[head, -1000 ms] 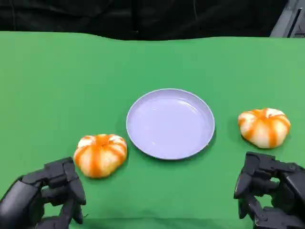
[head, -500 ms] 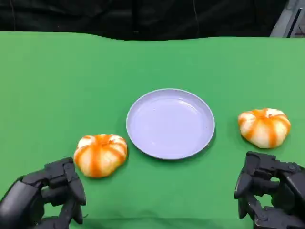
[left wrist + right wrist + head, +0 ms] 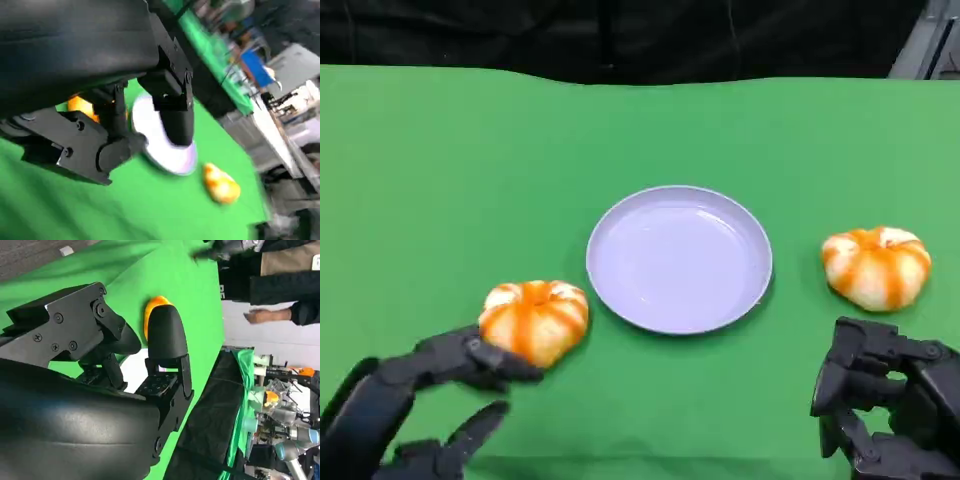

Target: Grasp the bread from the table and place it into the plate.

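Left hand (image 3: 415, 405) low at the near desk edge, fingers partly open and still opening, upper fingertips (image 3: 520, 368) just at the near side of the left bread (image 3: 533, 320); real contact not clear, nothing held. Bread resting on the green desk (image 3: 440, 180), just beside the plate (image 3: 679, 258), small gap between the two. Plate lying flat in the middle, nothing on it, open green all around, wide free strip up to the far edge. Right hand (image 3: 885, 395) at the near right corner, fingers curled in, holding nothing. Second bread (image 3: 876, 265) just beyond it, apart from the plate rim. Person's hand (image 3: 260, 316) past the desk in the right wrist view.
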Robot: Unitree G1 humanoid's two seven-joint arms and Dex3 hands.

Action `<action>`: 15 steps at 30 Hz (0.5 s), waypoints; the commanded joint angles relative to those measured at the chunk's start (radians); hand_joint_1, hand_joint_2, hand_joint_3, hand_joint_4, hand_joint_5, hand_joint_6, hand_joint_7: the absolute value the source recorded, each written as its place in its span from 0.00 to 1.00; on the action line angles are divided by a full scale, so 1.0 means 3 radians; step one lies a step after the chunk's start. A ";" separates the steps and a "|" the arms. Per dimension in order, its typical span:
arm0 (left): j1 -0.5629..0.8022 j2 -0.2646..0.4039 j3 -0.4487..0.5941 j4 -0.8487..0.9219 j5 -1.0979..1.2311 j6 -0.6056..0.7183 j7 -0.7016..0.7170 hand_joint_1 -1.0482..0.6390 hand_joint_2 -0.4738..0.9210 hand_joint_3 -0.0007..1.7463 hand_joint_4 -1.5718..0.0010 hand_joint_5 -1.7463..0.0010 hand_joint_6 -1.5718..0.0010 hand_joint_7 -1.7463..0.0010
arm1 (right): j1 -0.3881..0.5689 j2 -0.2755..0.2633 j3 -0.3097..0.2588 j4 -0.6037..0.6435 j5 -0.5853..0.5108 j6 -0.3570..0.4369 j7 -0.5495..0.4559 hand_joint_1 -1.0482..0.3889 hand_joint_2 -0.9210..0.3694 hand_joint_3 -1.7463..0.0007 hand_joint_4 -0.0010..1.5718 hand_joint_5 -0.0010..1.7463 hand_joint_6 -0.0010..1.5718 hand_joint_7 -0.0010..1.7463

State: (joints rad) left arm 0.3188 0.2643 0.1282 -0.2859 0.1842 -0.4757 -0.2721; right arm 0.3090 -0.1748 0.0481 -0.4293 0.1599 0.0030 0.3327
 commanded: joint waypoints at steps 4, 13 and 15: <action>-0.0355 0.0219 0.0029 0.0008 0.1523 -0.0217 0.0739 0.15 1.00 0.14 0.91 0.99 0.70 1.00 | -0.0031 -0.0019 -0.0004 0.0043 -0.0046 -0.0016 -0.0030 0.74 0.21 0.38 0.48 1.00 0.46 0.87; -0.0868 0.0416 -0.0467 0.0177 0.2638 0.0476 0.0713 0.07 1.00 0.16 1.00 1.00 0.79 1.00 | -0.0002 -0.0023 0.0030 -0.0041 -0.0061 0.0060 -0.0052 0.73 0.21 0.38 0.48 1.00 0.46 0.87; -0.0988 0.0431 -0.0582 0.0378 0.2686 0.0536 0.0772 0.07 1.00 0.16 0.99 0.99 0.79 1.00 | 0.0006 -0.0020 0.0038 -0.0048 -0.0067 0.0051 -0.0059 0.73 0.22 0.38 0.48 1.00 0.46 0.86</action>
State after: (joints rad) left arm 0.0577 0.3740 -0.0129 -0.2419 0.9669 -0.3447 -0.0644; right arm 0.3072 -0.1736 0.0577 -0.4247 0.1457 0.0173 0.3208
